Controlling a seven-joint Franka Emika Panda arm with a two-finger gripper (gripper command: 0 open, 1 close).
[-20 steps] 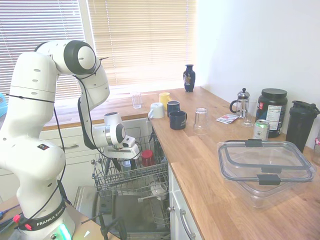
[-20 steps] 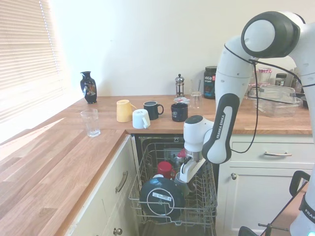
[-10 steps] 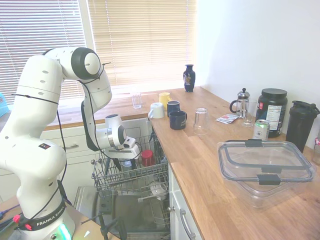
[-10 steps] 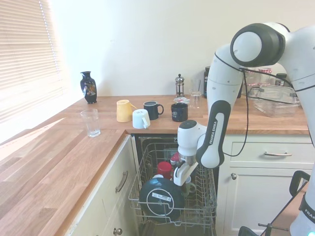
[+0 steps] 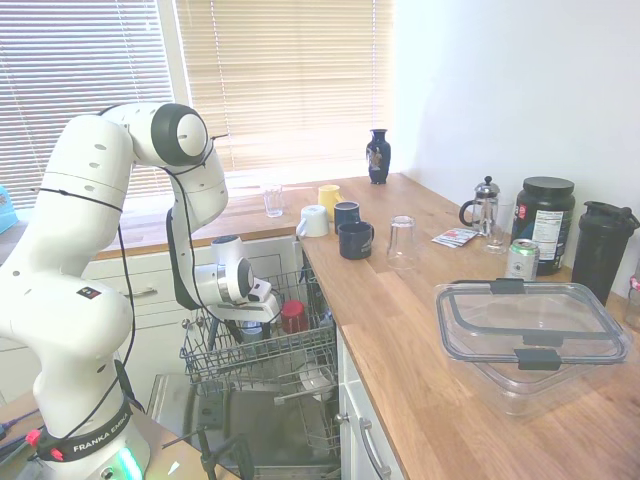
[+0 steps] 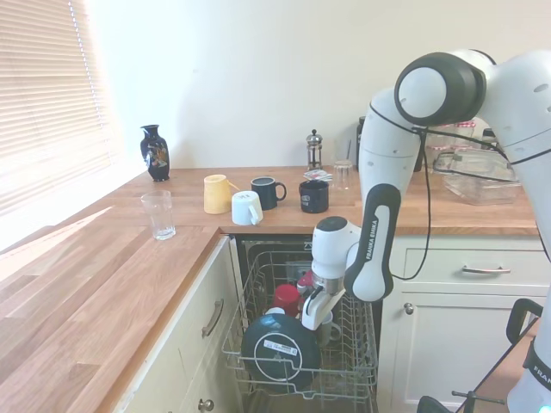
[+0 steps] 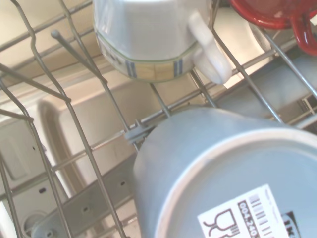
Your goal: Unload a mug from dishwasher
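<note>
The big round dish is dull slate grey-blue and leans in the rack, a pale barcode label on its base. It fills the wrist view from very close. My gripper (image 6: pixel 312 311) (image 5: pixel 250 322) reaches down into the pulled-out grey wire rack (image 6: pixel 349 361) (image 5: pixel 268 358) of the open dishwasher (image 5: pixel 250 435), right by that dish. The second exterior view shows the dish plainly. A red cup (image 6: pixel 287 297) (image 5: pixel 293 316) (image 7: pixel 272 15) and a white striped mug (image 7: pixel 148 34) sit just beyond it in the rack.
The dark round dish (image 6: pixel 275 348) with a white label leans at the rack's front. Navy mugs (image 5: pixel 355 240), a white mug (image 5: pixel 313 221), a yellow mug (image 6: pixel 215 193) and glasses stand on the wooden counter above. White handled drawers (image 6: pixel 465 271) flank the dishwasher.
The arm has bent further over and the gripper has sunk lower into the rack, sliding a little toward the red cup's side. The rack has shifted slightly.
</note>
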